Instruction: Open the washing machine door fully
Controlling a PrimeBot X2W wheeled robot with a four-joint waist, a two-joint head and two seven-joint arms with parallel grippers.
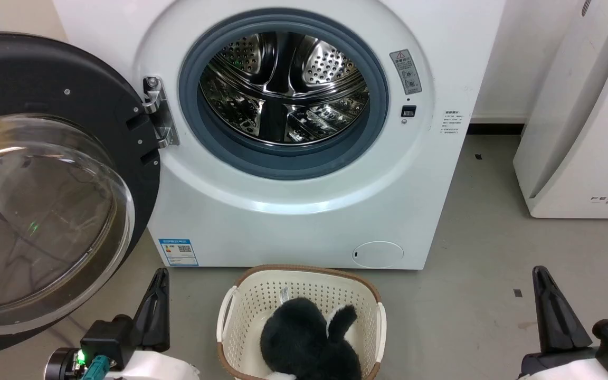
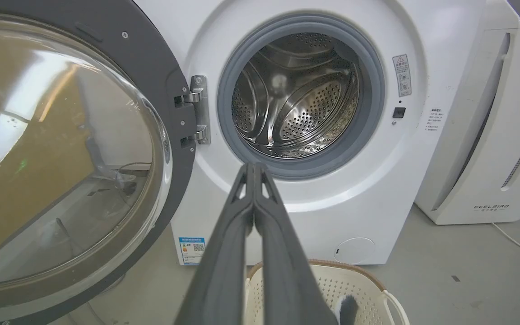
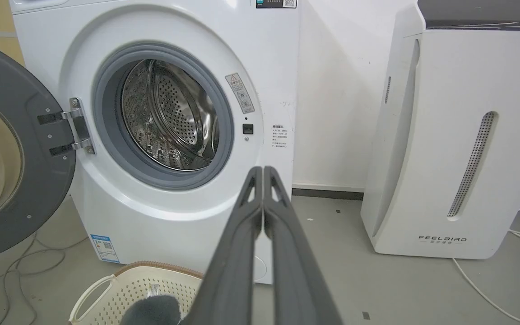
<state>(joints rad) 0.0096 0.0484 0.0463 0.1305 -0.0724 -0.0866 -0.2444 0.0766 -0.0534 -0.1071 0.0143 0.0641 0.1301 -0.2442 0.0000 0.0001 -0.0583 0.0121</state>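
1. The door [image 1: 45, 195] hangs on its hinge [image 1: 157, 111] at the left of the machine [image 1: 293, 221]. It is swung wide, with its inner face and glass bowl turned toward the robot and the drum [image 1: 283, 89] fully exposed.
2. The left gripper [image 2: 253, 169] has its fingers pressed together and holds nothing. It sits low, just right of the door's lower edge and not touching it.
3. The right gripper [image 3: 263, 170] is likewise closed and empty, well away to the right over bare floor.
4. The task looks nearly or wholly done. Whether the door has reached its hinge stop is hard to tell from these angles.
5. If some travel is left, the left arm is the nearer one for the job.
   - Lay the closed fingers flat on the black rim, not on the glass.
   - Push at the edge farthest from the hinge, where a light push turns it most.
6. Follow the door's arc rather than pushing straight, so the fingers don't slide off the glossy rim.
7. Stop once resistance builds, since forcing past the stop would strain the hinge.
8. Keep the forearm clear of the basket [image 1: 240, 301] in front of the machine.
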